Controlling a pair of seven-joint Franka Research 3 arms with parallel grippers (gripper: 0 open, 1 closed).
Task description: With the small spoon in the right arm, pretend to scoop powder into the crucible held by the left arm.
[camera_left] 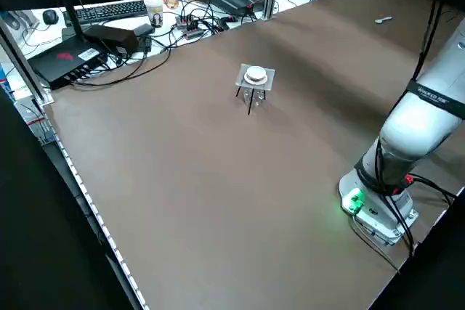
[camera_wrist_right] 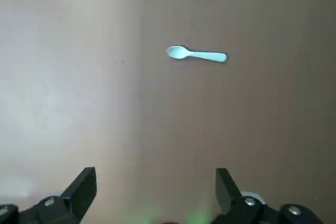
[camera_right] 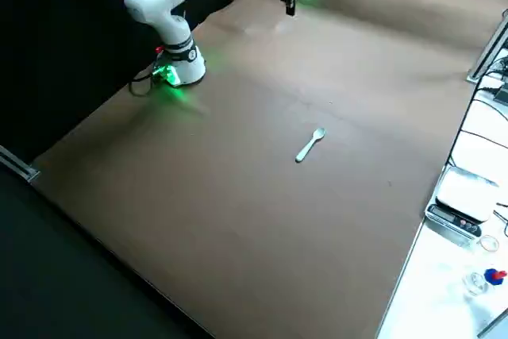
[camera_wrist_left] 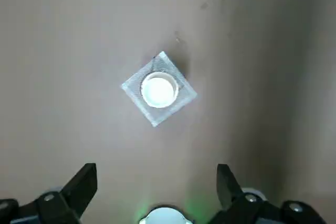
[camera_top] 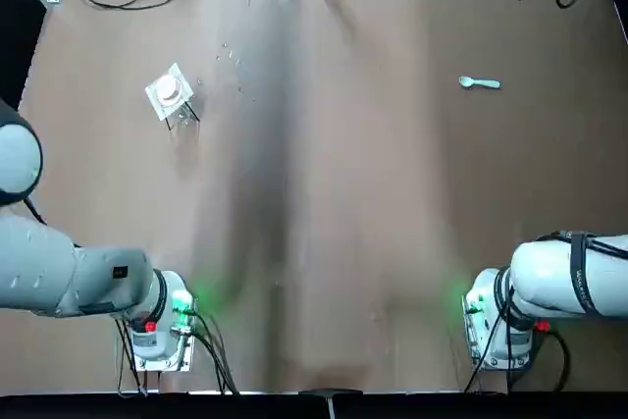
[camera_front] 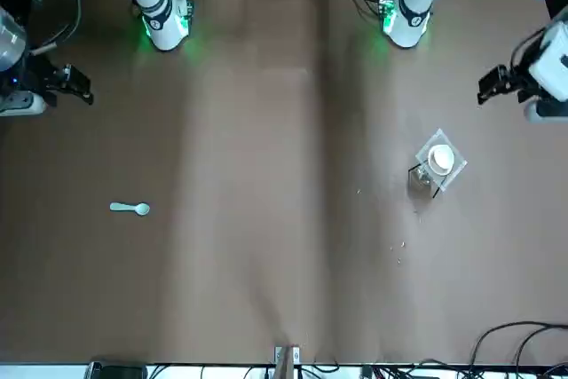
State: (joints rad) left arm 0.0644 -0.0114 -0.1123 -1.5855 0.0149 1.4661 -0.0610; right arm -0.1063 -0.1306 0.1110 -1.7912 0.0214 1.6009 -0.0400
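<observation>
Spoon [camera_top: 479, 83] lies flat, long axis sideways, bowl pointing left.

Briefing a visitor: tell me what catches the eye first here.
A white crucible sits on a mesh stand on the table's far left; a pale spoon lies alone far right. The left tool and right tool hang open high over the table, holding nothing.

Crucible [camera_top: 171, 90] L on table [camera_top: 343, 223], spoon [camera_top: 479, 83] R, well apart.

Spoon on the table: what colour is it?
The spoon is plain pale blue-green; it shows best in the right wrist view.
</observation>
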